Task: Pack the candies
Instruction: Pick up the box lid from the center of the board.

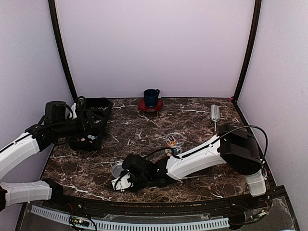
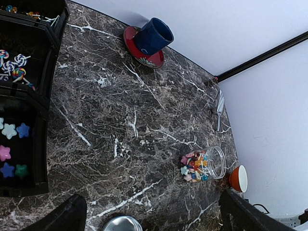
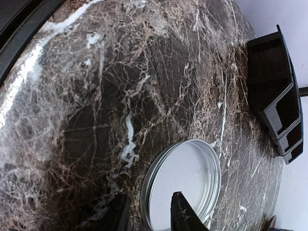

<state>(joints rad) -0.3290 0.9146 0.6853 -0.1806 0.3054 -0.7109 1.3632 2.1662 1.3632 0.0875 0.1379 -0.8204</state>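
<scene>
At the left edge of the bench (image 1: 144,130) a black tray (image 2: 49,77) held star-shaped and swirled candies (image 2: 9,144) in its compartments. The left end effector (image 2: 153,204) hovered by it, jaws spread wide and empty. Near the front edge, about a third of the way along from the left, a silver lid (image 3: 185,173) lay flat. The right end effector (image 3: 148,199) had its jaws part-open astride the lid's rim, one finger inside and one outside, not visibly pinching. Further right, toward the middle, the clear jar (image 2: 214,162) stood uncapped with more candies inside. I'd judge capping was the step in hand: next the jaws needed to grip the rim, lift the lid level and carry it onto the jar's mouth.
</scene>
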